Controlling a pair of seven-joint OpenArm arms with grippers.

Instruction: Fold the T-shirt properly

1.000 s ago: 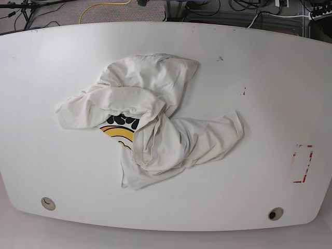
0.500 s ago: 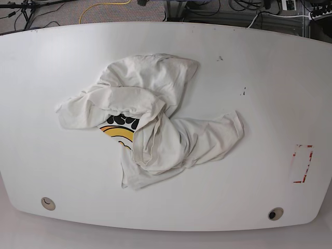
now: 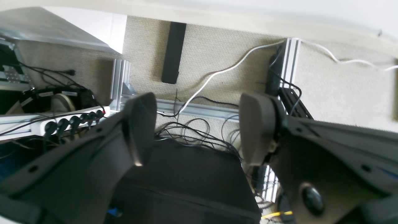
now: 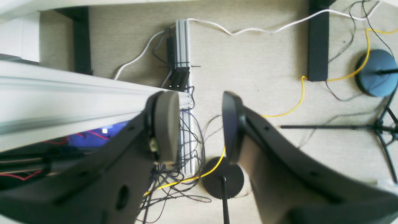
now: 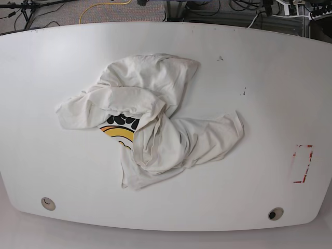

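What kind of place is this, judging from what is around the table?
Most likely a robotics lab or workshop, not a home. A crumpled T-shirt lies on a big white table; beneath it, the wrist views show aluminium framing, a power strip and loose cables on the carpet.

The T-shirt lies crumpled mid-table, the only thing in my way there. Bare tabletop rings it on every side, widest toward both ends, so I can pass freely.
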